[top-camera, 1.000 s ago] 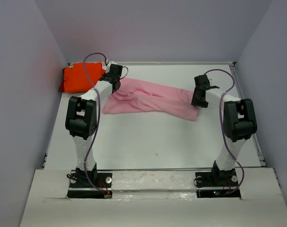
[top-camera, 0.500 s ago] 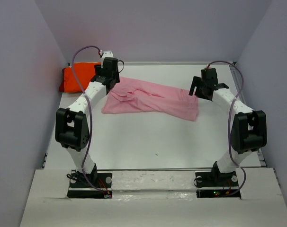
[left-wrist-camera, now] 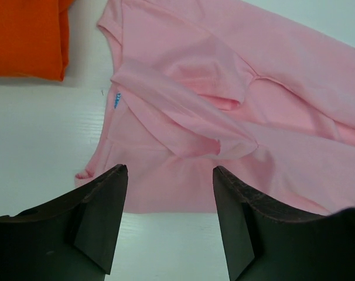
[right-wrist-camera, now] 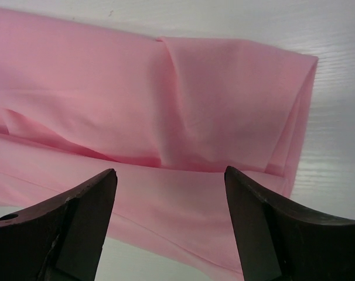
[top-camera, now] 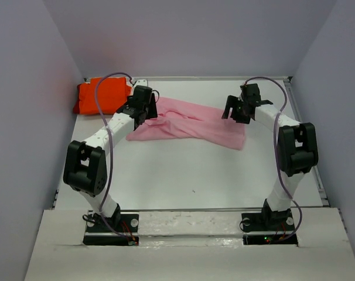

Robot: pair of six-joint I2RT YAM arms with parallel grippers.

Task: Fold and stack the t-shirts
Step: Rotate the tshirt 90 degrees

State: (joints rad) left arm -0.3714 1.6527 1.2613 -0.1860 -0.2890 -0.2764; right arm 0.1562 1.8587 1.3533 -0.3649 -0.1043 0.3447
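1. Your soft, light pink cloth t-shirt (top-camera: 189, 124) lies flat across the far half of the table. It is stretched left to right as a long band, doubled over on itself. Its left end is rumpled, with a sleeve flap folded across the body. Its right end shows a neat folded corner in layers.
2. Your bright orange cloth t-shirt (top-camera: 101, 96) sits as a folded block in the far left corner. It is near the pink shirt's left end but apart from it, with a strip of bare table between them.
3. Your left gripper (left-wrist-camera: 169, 175) hangs over the pink shirt's rumpled left end. Its dark fingers (left-wrist-camera: 104, 211) are spread wide and grasp nothing, and pink cloth shows through the gap. The tips do not touch the fabric.
4. Your right gripper (right-wrist-camera: 170, 174) hangs over the pink shirt's right end, beside the folded corner. Its jaws are also spread wide and hold nothing.
5. The flat white table (top-camera: 183, 170) carries both shirts, and pale lilac walls (top-camera: 25, 88) close it in on three sides.
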